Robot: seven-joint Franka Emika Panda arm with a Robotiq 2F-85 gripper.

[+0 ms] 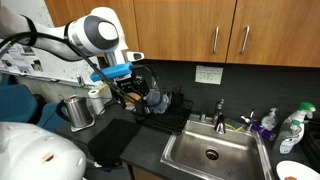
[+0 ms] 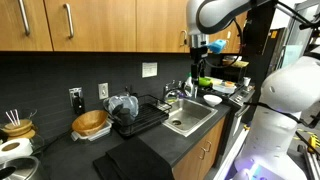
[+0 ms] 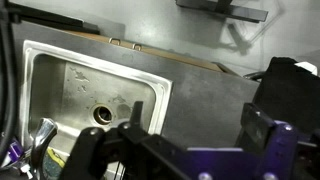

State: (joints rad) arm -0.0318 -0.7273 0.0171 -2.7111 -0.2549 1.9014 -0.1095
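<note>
My gripper (image 1: 128, 92) (image 2: 198, 46) hangs open in the air, well above the dark countertop (image 3: 200, 90), with nothing between its fingers. In the wrist view the gripper (image 3: 195, 122) comes in from the bottom edge. Its two black fingers (image 3: 256, 122) stand wide apart over the bare counter strip just beside the steel sink (image 3: 85, 85). The sink (image 1: 212, 150) (image 2: 190, 118) is empty apart from its drain. A black dish rack (image 1: 160, 104) (image 2: 138, 113) holding a grey cup-like item stands on the other side of that strip.
A faucet (image 1: 220, 112) (image 2: 172, 93) rises behind the sink. Bottles (image 1: 290, 128) stand by the sink's far end. A dark mat (image 1: 110, 140) (image 2: 130, 155) lies near the counter's front. A kettle (image 1: 78, 110) and a wooden bowl (image 2: 90, 123) stand beyond the rack. Cabinets hang overhead.
</note>
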